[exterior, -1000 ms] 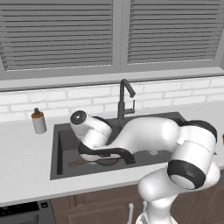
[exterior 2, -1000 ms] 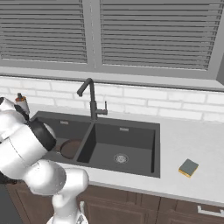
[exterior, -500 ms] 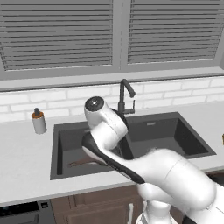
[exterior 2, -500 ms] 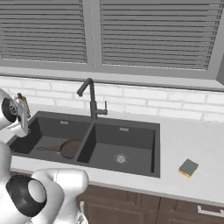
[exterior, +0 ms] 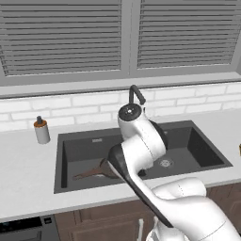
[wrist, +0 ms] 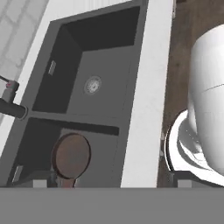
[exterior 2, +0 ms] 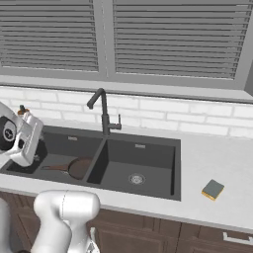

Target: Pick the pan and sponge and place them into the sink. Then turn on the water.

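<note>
Dark brown pan (exterior 2: 79, 167) lying flat on the floor of the left basin of the sink (exterior 2: 143, 190), handle pointing left toward the basin wall; from the left base camera seen as a brown shape (exterior: 101, 169) partly behind the white arm. In the hand view, round pan (wrist: 71, 155) low in the frame, in the basin next to the divider, with the other basin and its metal drain (wrist: 92, 85) beyond. Sponge (exterior 2: 213, 189) resting on the grey counter (exterior 2: 217, 158) to the right of the sink, well apart from the pan, grey-green face up, yellow side toward the front. Gooseneck faucet (exterior 2: 103, 112) standing behind the divider, spout curving left. Small bottle (exterior: 41, 130) on the counter left of the sink, near the tiled wall. Gripper (wrist: 109, 183) raised above the sink, fingers spread wide apart at the bottom corners of the hand view, nothing between them
</note>
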Motion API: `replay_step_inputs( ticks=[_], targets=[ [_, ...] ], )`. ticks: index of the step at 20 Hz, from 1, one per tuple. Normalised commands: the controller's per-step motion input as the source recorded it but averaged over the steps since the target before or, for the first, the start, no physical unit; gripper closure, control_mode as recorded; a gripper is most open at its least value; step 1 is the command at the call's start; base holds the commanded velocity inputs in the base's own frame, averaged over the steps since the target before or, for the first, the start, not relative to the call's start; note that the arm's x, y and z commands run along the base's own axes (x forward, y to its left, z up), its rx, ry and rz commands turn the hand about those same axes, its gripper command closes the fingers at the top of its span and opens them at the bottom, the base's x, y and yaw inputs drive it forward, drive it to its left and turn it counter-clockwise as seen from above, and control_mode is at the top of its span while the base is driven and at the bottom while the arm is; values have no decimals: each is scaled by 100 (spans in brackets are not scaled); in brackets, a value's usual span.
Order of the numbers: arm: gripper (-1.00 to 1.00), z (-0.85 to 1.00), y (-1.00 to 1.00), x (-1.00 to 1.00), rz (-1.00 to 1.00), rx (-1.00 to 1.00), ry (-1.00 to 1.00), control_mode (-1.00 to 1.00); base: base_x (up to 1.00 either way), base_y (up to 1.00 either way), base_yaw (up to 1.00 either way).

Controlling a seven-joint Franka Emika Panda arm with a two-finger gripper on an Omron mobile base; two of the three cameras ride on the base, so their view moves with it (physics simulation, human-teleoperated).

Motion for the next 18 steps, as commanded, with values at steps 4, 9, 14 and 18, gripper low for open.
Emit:
replay_step_inputs(
  ticks=[4,9,14,18],
  targets=[
    [-100,0,-86,-48,-38,11,-19,-100,0,0,0],
    [-100,0,-79,-39,-41,14,-22,-100,0,0,0],
    [-100,1,-70,-25,-48,17,-16,-100,0,0,0],
    [-100,1,-76,-24,-49,19,-12,-100,0,0,0]
  ],
)
